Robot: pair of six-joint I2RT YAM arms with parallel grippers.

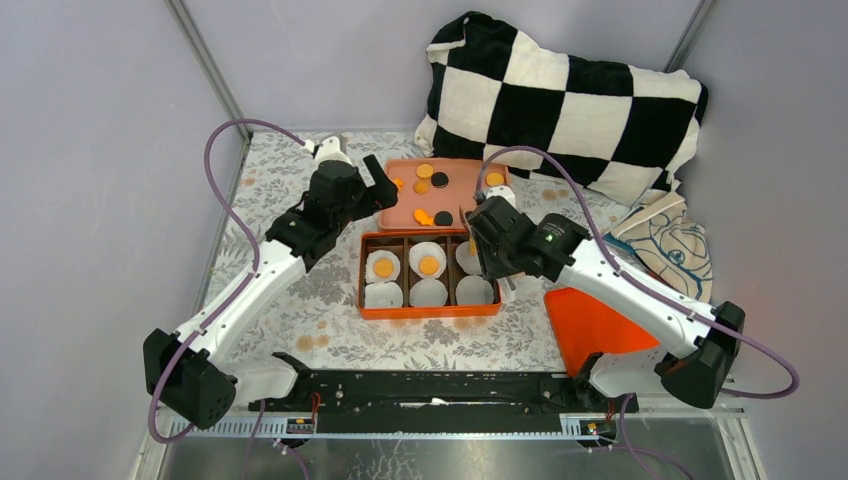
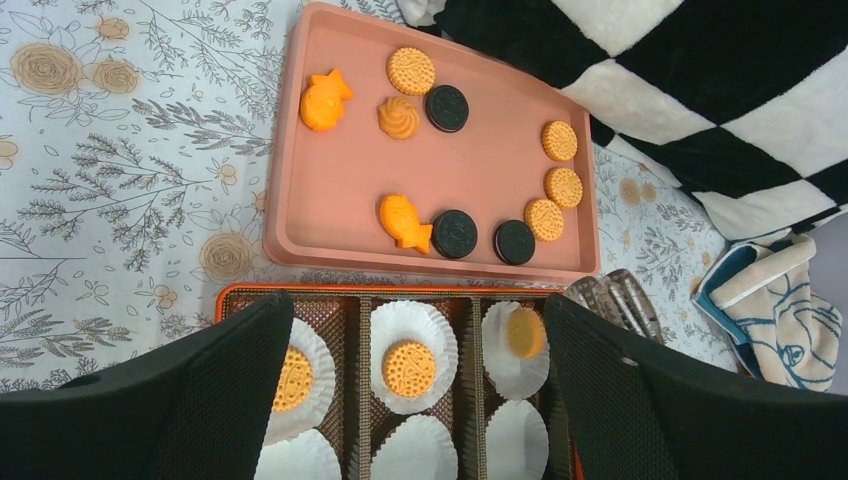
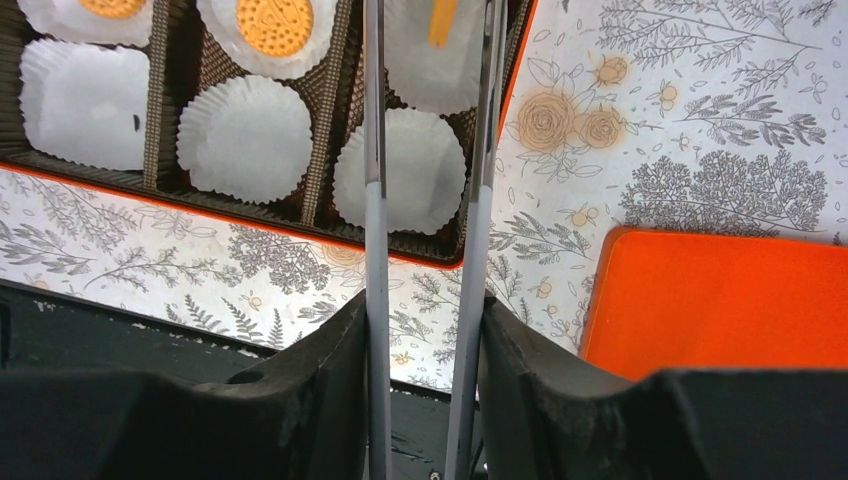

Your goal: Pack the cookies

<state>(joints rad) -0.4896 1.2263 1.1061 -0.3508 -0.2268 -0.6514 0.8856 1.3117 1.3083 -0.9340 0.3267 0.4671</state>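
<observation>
Orange, black cookies [image 2: 455,234] on tray [image 2: 480,170], in box [image 2: 400,290]

Bright even light, soft shadows, sharp focus

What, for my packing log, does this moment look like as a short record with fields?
box: orange, six compartments, white liners in all
filled: three far-row liners hold cookies, one each; the right one sits tilted
empty: three near-row liners
tray: pink, ten cookies on it
left gripper: open, holding nothing
right gripper: shut on metal tongs, which reach to the far right compartment
</observation>
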